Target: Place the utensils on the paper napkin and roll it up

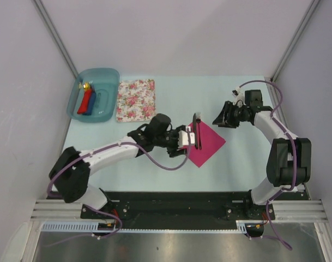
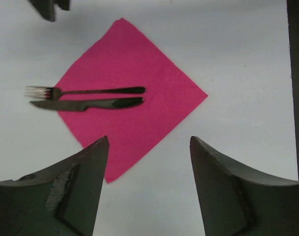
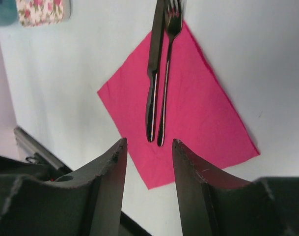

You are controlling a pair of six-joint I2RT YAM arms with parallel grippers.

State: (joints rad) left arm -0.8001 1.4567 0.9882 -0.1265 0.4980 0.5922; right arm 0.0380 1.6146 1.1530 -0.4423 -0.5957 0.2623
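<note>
the paper napkin [image 2: 139, 64] is a thin magenta-pink square lying flat near the middle of the worktop [image 1: 236, 164], turned as a diamond. i judge it light, limp, easy to crease or tear, and likely to slide on the smooth surface. the dark fork [image 2: 95, 91] and knife [image 2: 90, 103] lie side by side on it, touching or nearly so, with their heads overhanging the corner that points at the far edge. they look stiff and slick, and should weigh the paper down. i would pinch a free side corner and fold it over the handles. my left gripper [image 2: 148, 147] hovers wide open and empty above the napkin. my right gripper [image 3: 149, 142] is narrower, parted and also empty.
</note>
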